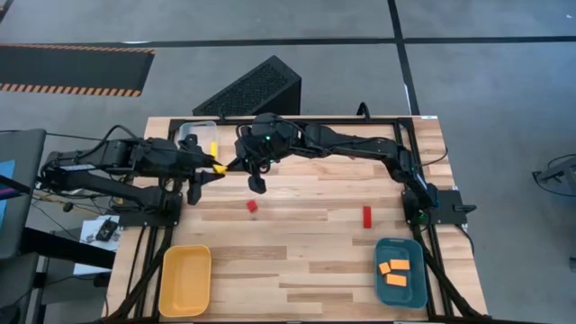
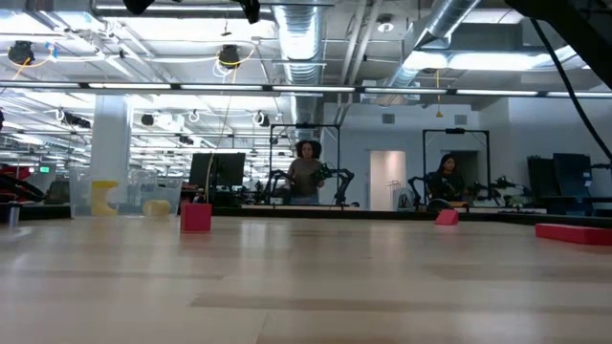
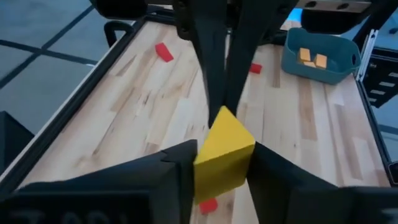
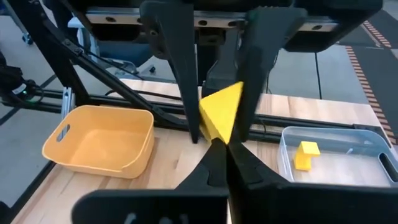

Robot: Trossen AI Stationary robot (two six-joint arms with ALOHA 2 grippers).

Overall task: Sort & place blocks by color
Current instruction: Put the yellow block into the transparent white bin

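My left gripper (image 3: 222, 152) is shut on a yellow block (image 3: 225, 142) and holds it above the far left part of the table (image 1: 297, 261). My right gripper (image 4: 217, 149) reaches across from the right. It is shut, and its tips stand right at that block (image 4: 221, 112). A second yellow block (image 4: 306, 154) lies in the clear tray (image 4: 348, 168). Three red blocks (image 1: 252, 206), (image 1: 366, 216) rest flat on the table. Orange blocks (image 1: 396, 270) lie in the teal tray (image 1: 385, 288). Neither gripper shows in the low view. My left gripper pinches the yellow block between its two fingers (image 3: 180, 165), one on each of two opposite faces (image 3: 205, 168). The fingers slant down from the table's left. The block is lifted clear and sits tilted, one corner (image 3: 224, 112) pointing up. My right gripper's shut tips stand at the block's corner (image 4: 214, 134); I cannot tell whether they touch it.
A yellow tray (image 1: 184, 281) sits at the near left corner, the teal tray at the near right, the clear tray (image 1: 198, 135) at the far left. A black frame (image 1: 297, 121) edges the table's far side. People and other robot stations show in the room beyond.
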